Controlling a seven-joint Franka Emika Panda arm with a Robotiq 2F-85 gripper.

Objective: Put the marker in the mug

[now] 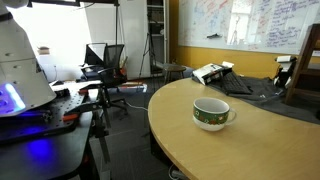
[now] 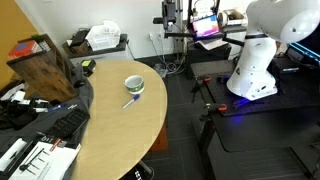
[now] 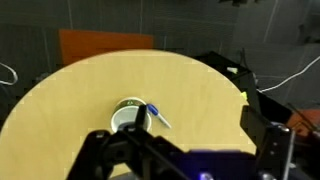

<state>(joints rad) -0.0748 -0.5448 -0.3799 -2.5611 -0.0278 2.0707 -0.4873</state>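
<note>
The gripper hangs high over the round wooden table, its dark fingers cut off at the wrist view's lower edge, and they are wide apart. Below, the marker lies flat on the tabletop, just beside the green mug and outside it; it looks light, stiff and smooth enough to roll, so a pinch across its middle, clear of the mug's wall, seems the safest hold
</note>
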